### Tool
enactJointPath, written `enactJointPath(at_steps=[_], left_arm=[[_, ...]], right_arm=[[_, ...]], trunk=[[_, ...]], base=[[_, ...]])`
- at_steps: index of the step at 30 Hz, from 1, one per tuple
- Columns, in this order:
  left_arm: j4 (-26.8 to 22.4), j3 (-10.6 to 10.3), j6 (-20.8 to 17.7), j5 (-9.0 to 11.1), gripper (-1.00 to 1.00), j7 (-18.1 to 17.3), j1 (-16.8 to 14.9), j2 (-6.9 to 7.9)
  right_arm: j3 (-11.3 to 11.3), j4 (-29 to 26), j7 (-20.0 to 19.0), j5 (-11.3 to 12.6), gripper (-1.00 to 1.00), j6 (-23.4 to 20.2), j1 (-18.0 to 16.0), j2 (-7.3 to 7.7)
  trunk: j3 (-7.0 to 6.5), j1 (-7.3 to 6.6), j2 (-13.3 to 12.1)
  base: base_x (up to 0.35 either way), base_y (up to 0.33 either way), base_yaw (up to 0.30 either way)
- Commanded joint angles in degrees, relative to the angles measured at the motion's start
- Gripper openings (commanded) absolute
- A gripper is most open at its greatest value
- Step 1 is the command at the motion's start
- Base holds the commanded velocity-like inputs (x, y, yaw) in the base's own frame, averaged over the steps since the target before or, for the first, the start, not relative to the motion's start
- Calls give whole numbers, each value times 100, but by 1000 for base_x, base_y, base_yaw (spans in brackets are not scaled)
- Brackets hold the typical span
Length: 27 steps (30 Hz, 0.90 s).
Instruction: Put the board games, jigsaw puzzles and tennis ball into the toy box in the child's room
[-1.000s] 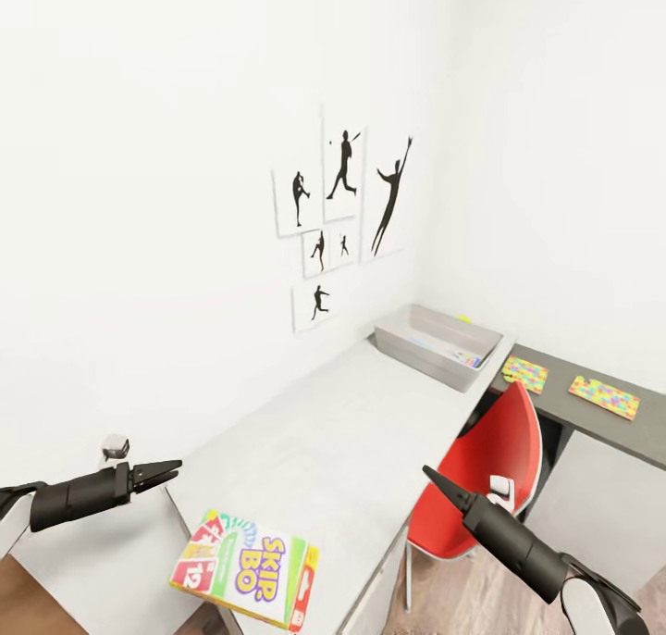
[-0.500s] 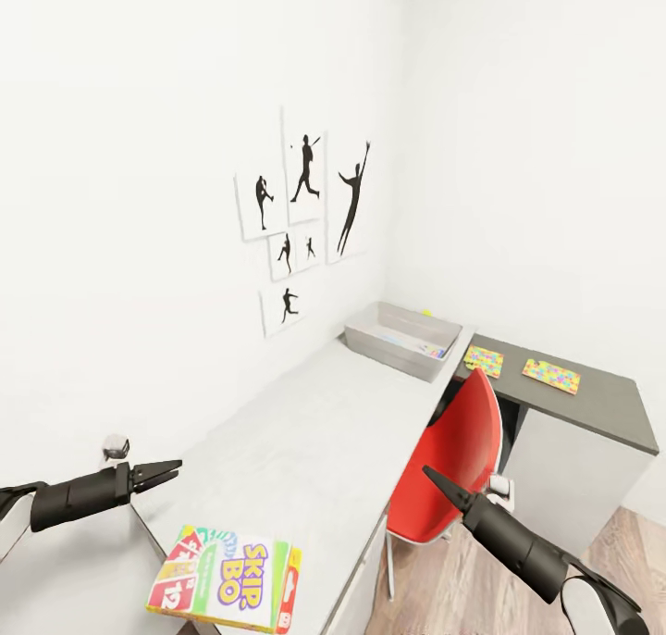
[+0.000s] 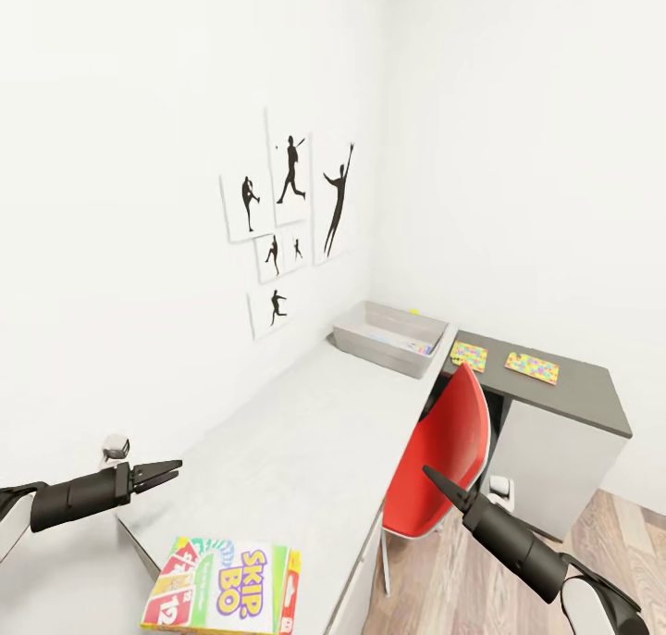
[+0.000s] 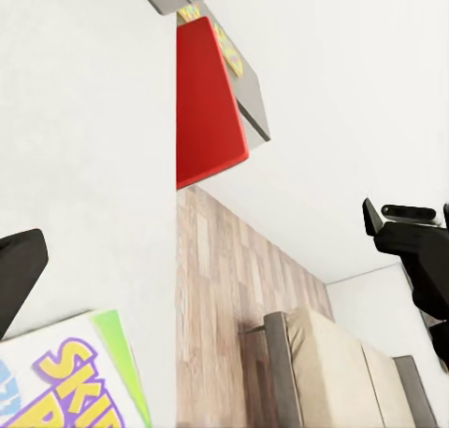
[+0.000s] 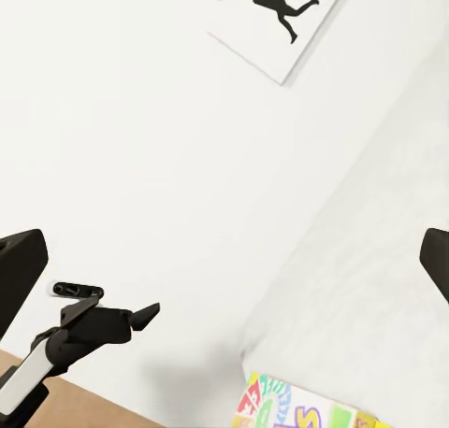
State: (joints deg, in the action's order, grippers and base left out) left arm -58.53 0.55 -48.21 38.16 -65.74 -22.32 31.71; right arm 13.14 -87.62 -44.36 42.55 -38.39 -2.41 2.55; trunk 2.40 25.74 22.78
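Observation:
The long pale grey table runs along the white wall. A white-and-green Skip-Bo board game lies on its near end, also seen in the left wrist view and the right wrist view. At the far end sits the grey toy box with something colourful inside and a small yellow tennis ball behind it. Two jigsaw puzzles lie on the dark section. My left gripper hovers open left of the game, and my right gripper hovers open to its right. Neither holds anything.
A red chair stands tucked against the table's long side, between my right arm and the dark section. Silhouette posters hang on the wall. Wood-plank floor lies to the right. The left wrist view catches the beige bed across the floor.
The whole picture has shifted, so the camera has moved: table, toy box and puzzles sit further left and smaller. Both arms hold the same pose. No object has moved.

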Motion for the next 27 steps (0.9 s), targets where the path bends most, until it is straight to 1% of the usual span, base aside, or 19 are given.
enactJointPath(at_steps=[1, 13, 27], left_arm=[[0, -2, -39, 25, 100, -1, -4, 2], [0, -4, -39, 31, 100, -3, -3, 2], [0, -11, -39, 25, 100, 4, -2, -2]], right_arm=[[5, -1, -3, 26, 100, -38, -5, 0], [5, -1, -2, 25, 100, -41, -5, 0], [5, -1, 3, 25, 100, -37, -5, 0]], trunk=[[13, 4, 13], [13, 4, 13], [13, 4, 13]], base=[[0, 18, -13], [-87, 62, -3], [-8, 5, 0]])
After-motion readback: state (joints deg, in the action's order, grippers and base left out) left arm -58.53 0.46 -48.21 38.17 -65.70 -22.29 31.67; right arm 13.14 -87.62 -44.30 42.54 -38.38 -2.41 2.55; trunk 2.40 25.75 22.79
